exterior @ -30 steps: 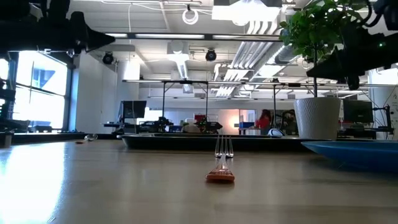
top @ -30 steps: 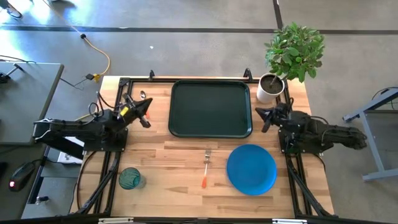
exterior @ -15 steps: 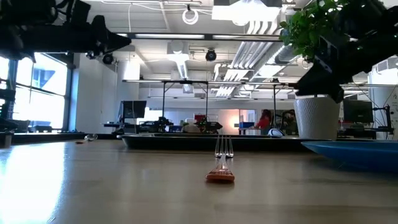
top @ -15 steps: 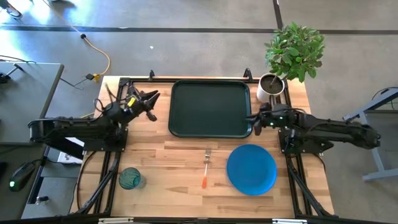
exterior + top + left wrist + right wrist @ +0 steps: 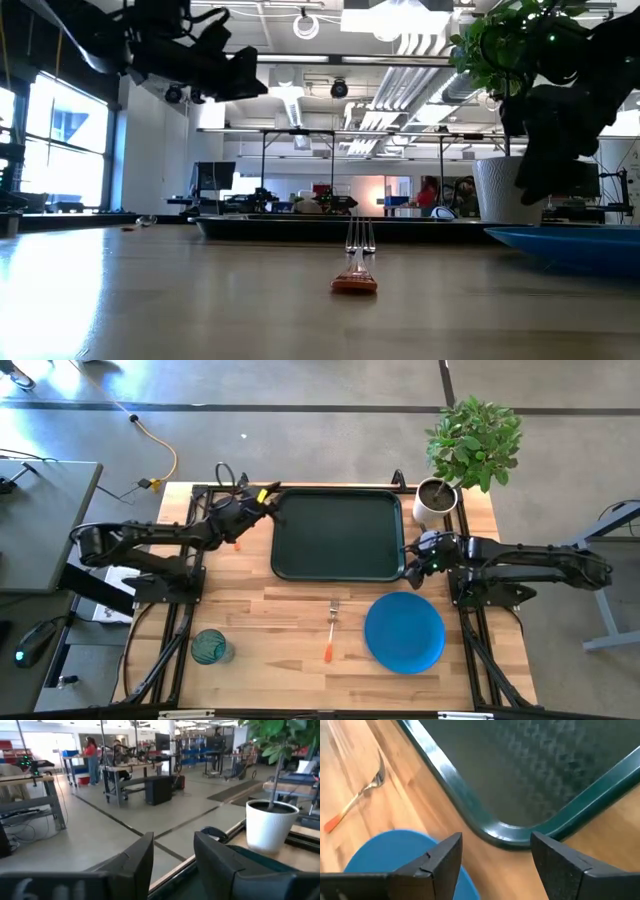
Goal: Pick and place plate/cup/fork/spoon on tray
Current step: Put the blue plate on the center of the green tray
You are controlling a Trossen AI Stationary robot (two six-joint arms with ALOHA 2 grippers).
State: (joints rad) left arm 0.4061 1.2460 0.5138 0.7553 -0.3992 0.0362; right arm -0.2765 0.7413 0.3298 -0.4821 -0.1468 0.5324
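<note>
We see the tray with its floor bare, open from above, though the left gripper hangs over its far left corner and the right gripper, fingers apart, over its near right corner. The plant pot crowds the far right side. Bare wood lies between fork and cup.

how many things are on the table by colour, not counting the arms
green: 2, the tray and the cup
blue: 1, the plate
orange-handled: 2, the fork and the spoon
white: 1, the plant pot
total: 6
</note>
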